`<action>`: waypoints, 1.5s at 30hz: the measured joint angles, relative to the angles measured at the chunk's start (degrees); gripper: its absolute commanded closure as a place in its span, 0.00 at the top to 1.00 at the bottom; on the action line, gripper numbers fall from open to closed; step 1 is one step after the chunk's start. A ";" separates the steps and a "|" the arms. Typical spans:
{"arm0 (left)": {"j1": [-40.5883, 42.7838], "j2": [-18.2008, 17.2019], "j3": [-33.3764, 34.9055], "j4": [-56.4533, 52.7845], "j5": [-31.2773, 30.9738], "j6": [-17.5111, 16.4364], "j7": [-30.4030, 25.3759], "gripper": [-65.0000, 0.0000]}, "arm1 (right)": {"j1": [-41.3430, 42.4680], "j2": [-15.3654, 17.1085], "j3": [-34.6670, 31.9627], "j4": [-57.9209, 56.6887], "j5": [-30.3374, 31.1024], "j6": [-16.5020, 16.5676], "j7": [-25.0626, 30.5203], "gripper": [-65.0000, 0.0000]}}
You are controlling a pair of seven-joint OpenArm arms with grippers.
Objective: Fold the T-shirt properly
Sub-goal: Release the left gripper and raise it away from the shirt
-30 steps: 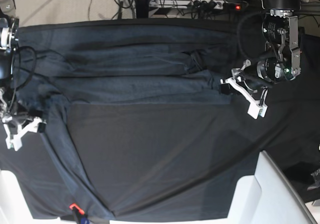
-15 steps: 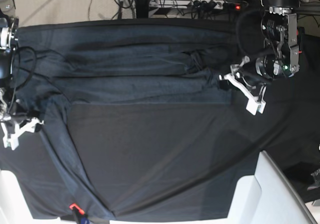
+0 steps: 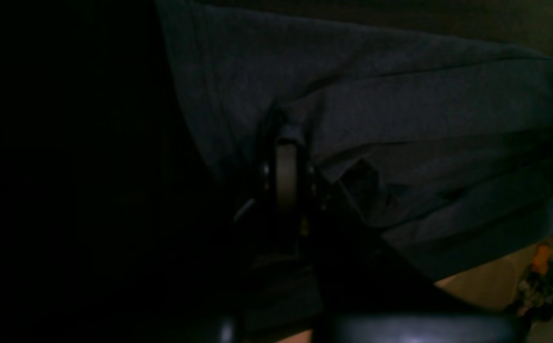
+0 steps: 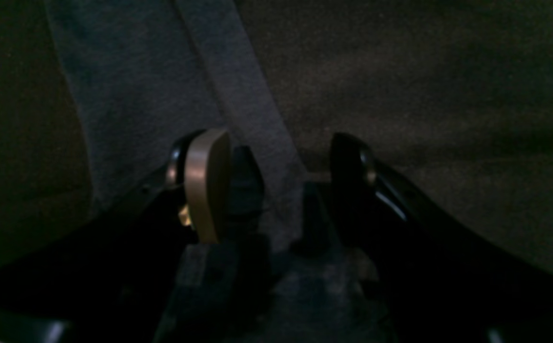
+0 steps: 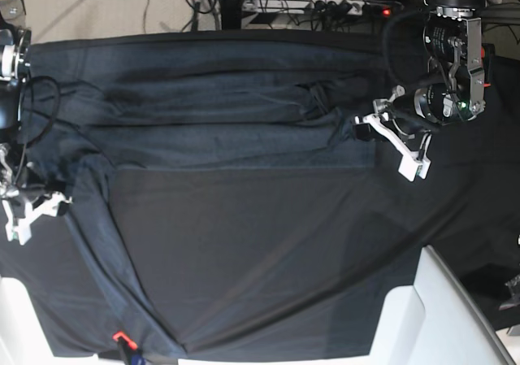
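Base view shows the counter (image 5: 268,259) draped in a black cloth (image 5: 268,300), with the T-shirt (image 5: 219,113) spread as a long wrinkled band across the far half, from nine o'clock to three o'clock. One sleeve or edge (image 5: 97,235) trails down toward seven o'clock. At three o'clock the left claw (image 5: 363,131) is shut above the T-shirt's edge; its wrist view shows the fabric (image 3: 400,119) lying below closed, empty fingers (image 3: 286,171). At nine o'clock the right claw (image 5: 24,210) stands released, its fingers (image 4: 207,183) apart astride a hem strip of the shirt (image 4: 257,124), gripping nothing.
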 measured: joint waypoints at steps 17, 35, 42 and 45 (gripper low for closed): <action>0.83 -0.02 1.40 0.13 -0.15 -0.02 0.00 0.00 | 0.02 0.00 0.00 0.00 0.00 0.00 -0.02 0.49; 0.35 -1.73 1.38 0.66 -0.15 0.00 -0.02 0.24 | 0.00 0.07 0.00 0.00 -0.02 -0.04 -0.04 0.49; 0.98 -1.88 1.38 6.84 -0.11 0.04 0.28 0.68 | 0.02 -0.07 0.00 0.00 -0.02 -0.04 -0.04 0.49; 1.81 -1.84 0.81 10.71 -0.24 0.00 0.26 0.77 | 0.04 -0.09 0.00 -0.02 0.00 -0.02 -0.04 0.49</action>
